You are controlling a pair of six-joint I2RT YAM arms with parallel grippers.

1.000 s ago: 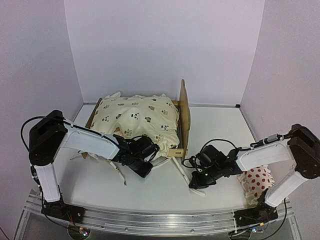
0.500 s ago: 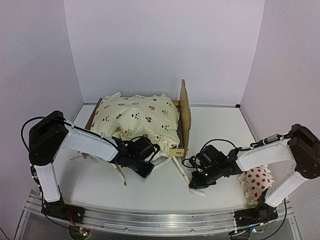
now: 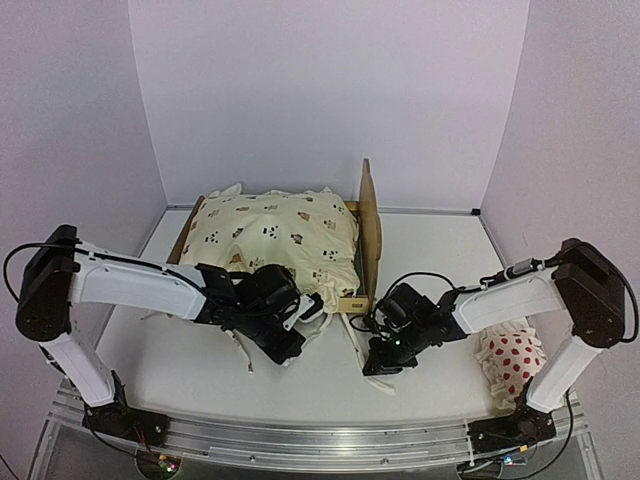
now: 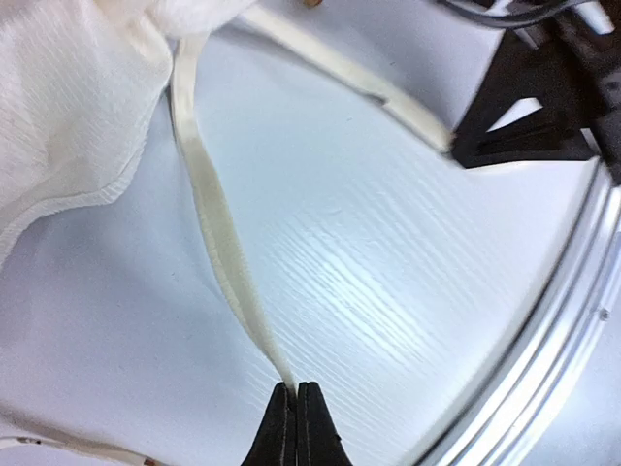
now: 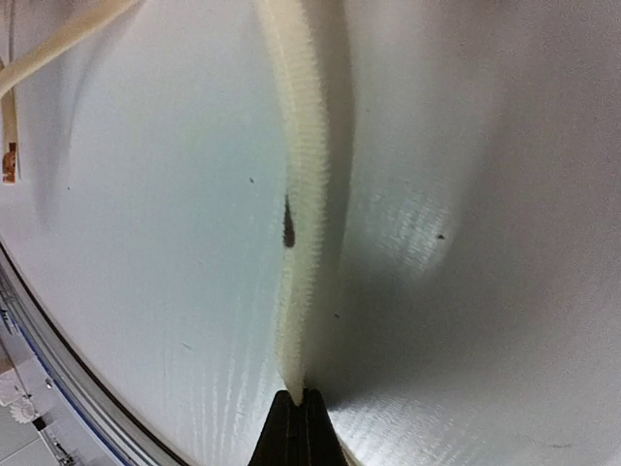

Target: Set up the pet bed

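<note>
The pet bed stands at the back of the table, its plywood end board upright, with the cream animal-print cushion lying in it. My left gripper is in front of the cushion, shut on the end of one cream tie that runs back to the cushion's ruffle. My right gripper is low by the bed's front right corner, shut near the end of another cream tie. In the left wrist view the right gripper shows at top right.
A white red-dotted pillow lies at the right by the right arm's base. Another loose tie trails on the table near the left gripper. The metal rail runs along the near edge.
The left gripper has shut on the tie and moved a little up and toward the near edge. The right gripper, still shut on its tie, has shifted left toward the bed.
</note>
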